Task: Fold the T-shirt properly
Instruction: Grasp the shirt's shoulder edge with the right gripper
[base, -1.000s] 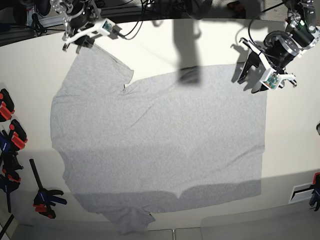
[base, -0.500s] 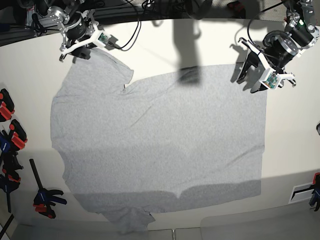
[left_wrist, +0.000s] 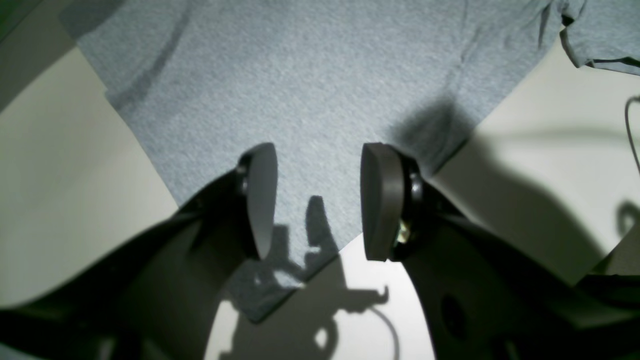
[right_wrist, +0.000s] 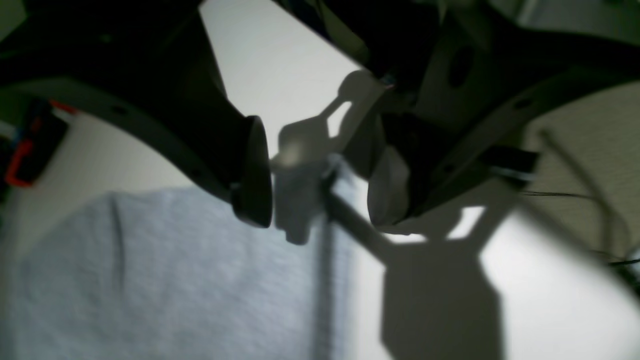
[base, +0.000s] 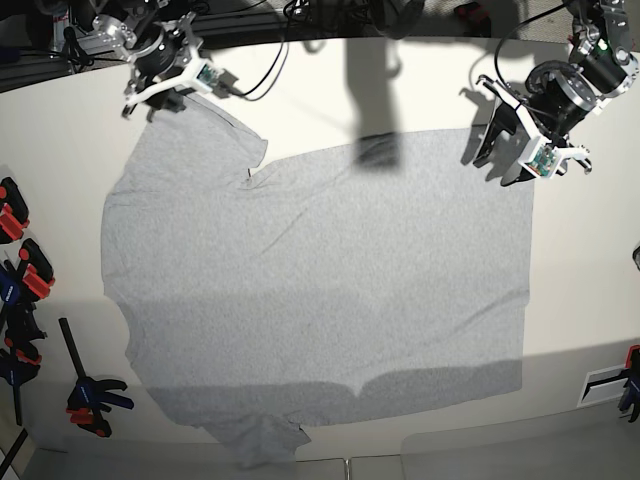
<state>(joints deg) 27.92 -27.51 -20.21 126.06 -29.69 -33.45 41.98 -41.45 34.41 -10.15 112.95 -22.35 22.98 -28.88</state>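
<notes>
Presently, what is seen:

Garment: a large light heather-grey cotton T-shirt (base: 315, 290) is spread flat, plain side up, on the pale cream tabletop (base: 590, 260); no lettering is seen on the exposed side.

Left claw: the left claw (base: 520, 150) is held at the shirt's hem corner, on the right of the base view. In the left wrist view its two grey oval pads (left_wrist: 262, 195) are seen well apart, with the claw (left_wrist: 320, 200) over the grey fabric (left_wrist: 310, 100); the pointed cloth corner lies just below and between the pads. Nothing is clamped. Whether the pads touch the cloth cannot be told.

Right claw: the right claw (base: 160, 85) is held at the upper sleeve, on the left of the base view. In the right wrist view the claw (right_wrist: 320, 195) is blurred; a gap is seen between its two pads (right_wrist: 255, 175), so it is taken as parted. Grey cloth (right_wrist: 150, 280) lies below and to the left of that claw, bare tabletop to its right. Whether any fabric is held between the pads cannot be told.

Sleeves: one sleeve lies just beneath the right claw; the other sleeve hangs partly over the near tabletop edge, far from both claws.

Clamps: red, blue and black bar clamps (base: 20, 300) are laid at the tabletop's edge, well apart from both claws, beside the shirt's shoulder side.

Cables: black cables (base: 265, 55) are trailed behind the right claw.
</notes>
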